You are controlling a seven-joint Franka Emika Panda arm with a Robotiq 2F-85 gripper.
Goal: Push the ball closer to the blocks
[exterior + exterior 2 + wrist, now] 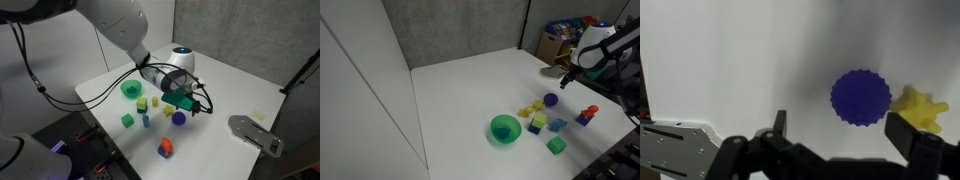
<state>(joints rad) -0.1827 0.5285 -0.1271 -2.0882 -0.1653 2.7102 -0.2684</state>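
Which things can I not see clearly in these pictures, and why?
Wrist view: the yellow block is partly behind the end effector.
Exterior view: the shapes of the yellow and blue blocks are too small to tell.

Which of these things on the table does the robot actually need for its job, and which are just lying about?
Part of the job:
- purple ball
- green, yellow and blue blocks
- gripper, open above the ball

Just lying about:
- green bowl
- red-and-blue toy, apart from the cluster
- grey device at the table edge
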